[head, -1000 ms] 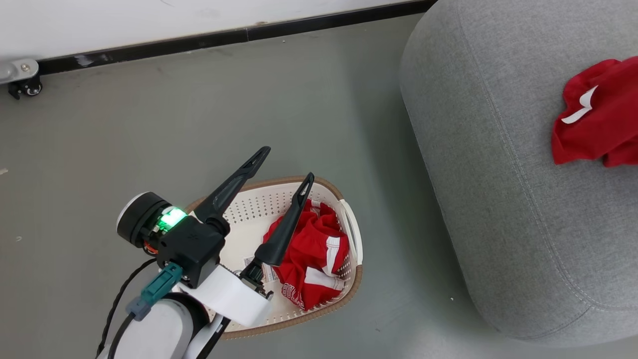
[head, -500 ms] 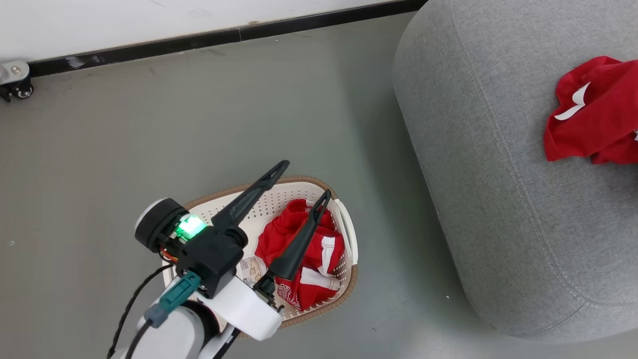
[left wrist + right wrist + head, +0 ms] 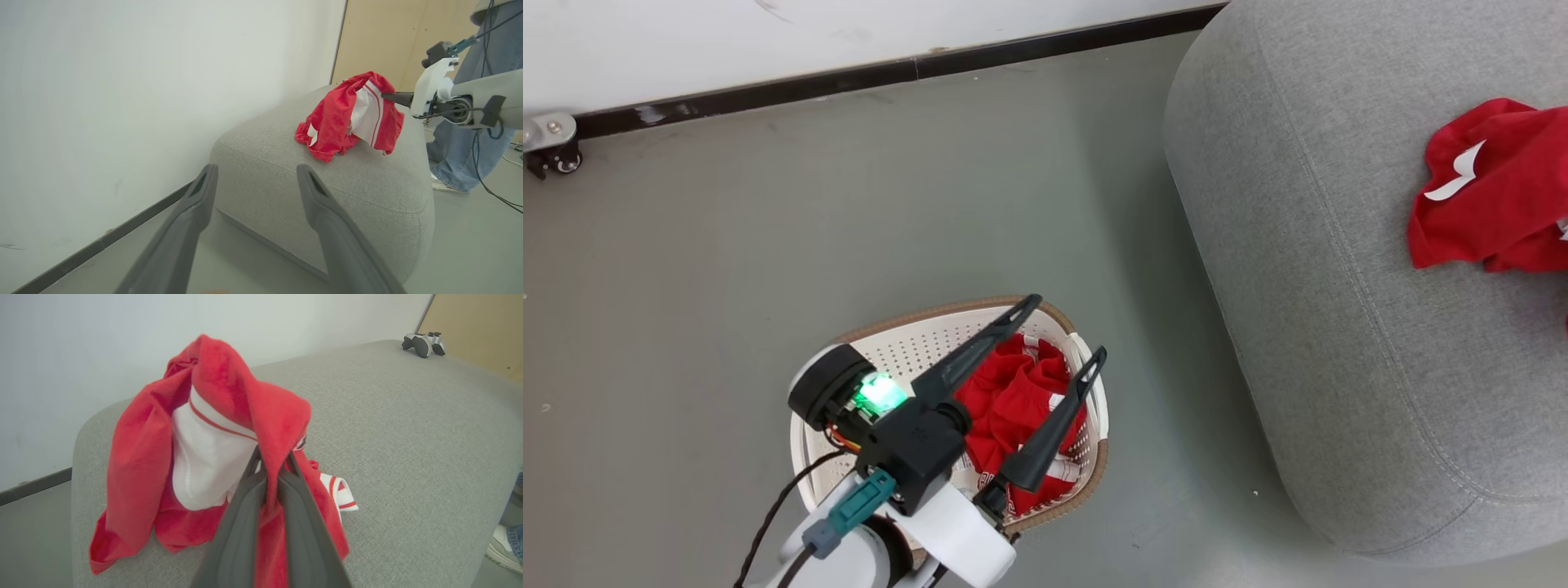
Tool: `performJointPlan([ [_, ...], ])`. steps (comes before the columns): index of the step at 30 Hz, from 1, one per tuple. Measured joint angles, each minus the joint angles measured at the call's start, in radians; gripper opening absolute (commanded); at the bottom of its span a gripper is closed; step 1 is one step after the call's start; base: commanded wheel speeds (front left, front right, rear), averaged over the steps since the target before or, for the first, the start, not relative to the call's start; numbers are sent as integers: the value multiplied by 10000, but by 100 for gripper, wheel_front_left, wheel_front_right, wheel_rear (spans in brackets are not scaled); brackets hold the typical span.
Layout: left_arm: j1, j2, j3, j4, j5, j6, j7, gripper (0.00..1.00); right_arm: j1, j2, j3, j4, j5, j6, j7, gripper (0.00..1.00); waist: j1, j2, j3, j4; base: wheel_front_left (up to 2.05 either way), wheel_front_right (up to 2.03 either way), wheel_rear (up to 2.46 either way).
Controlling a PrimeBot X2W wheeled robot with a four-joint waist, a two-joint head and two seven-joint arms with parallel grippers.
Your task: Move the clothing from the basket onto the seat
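So the right gripper has its two dark fingers squeezed together on a fold of the red garment, pinching it near the tips so the cloth tents up off the seat. The garment's bright red with a big white panel and thin red stripes, and its lower part is bunched on the light-grey cushion near a rounded corner. A game controller sits at the seat's far end. The left gripper is spread wide with nothing in it, hanging over the basket on the grey floor beside the seat. Crumpled red clothing with white trim lies in the basket, on the side nearer the seat.
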Motion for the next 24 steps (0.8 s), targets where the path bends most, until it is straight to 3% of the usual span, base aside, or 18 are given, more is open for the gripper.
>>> performJointPlan([
  [12,4,-48,-167,278,-77,-86,-44,100,-6,343,318,67,-148,0,-88,100,0,0,-276,-230,0,0,0],
  [24,85,-173,-61,750,-307,-84,-359,100,53,713,1267,-846,-196,0,-207,100,0,0,-632,-579,0,0,0],
])
